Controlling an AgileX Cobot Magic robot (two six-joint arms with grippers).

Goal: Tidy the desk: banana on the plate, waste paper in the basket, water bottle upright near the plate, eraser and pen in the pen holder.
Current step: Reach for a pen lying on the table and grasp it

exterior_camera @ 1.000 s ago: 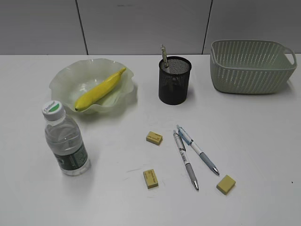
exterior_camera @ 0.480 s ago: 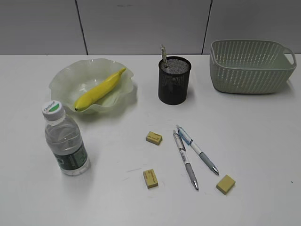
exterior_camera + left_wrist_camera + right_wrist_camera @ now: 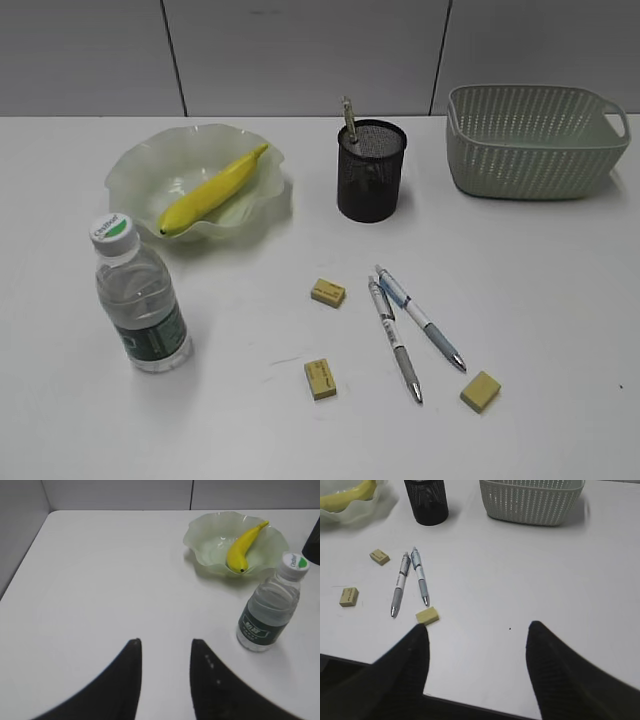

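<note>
- One white desk (image 3: 560,290) carries everything; both arms are off it in the exterior view.
- Basket (image 3: 535,140) at back right, sage green, woven pattern w/ cut-out handle; can't see anything inside from the exterior or right wrist views.
- Plate (image 3: 135,170) at back left, ruffled pale green, w/ the banana (image 3: 212,190) lying in it, dark tip toward the front.
- Water bottle (image 3: 140,297) upright at front left, white cap on, near the plate but apart from it.
- Pen holder (image 3: 370,170) black mesh, between plate and basket; one pen-like item (image 3: 348,115) sticks out of its top.
- Two pens (image 3: 395,338) and (image 3: 422,318) lie side by side on the desk in front of the holder, tips toward the front right.
- Three yellow erasers loose on the desk: one (image 3: 327,292) left of the pens, one (image 3: 320,379) nearer the front, one (image 3: 480,391) just right of the pen tips.
- Left gripper (image 3: 165,675): fingers a narrow gap apart, nothing between, over bare desk left of the bottle.
- Right gripper (image 3: 477,665): fingers spread wide, nothing between, above the front edge; the nearest eraser sits by its left fingertip.
</note>
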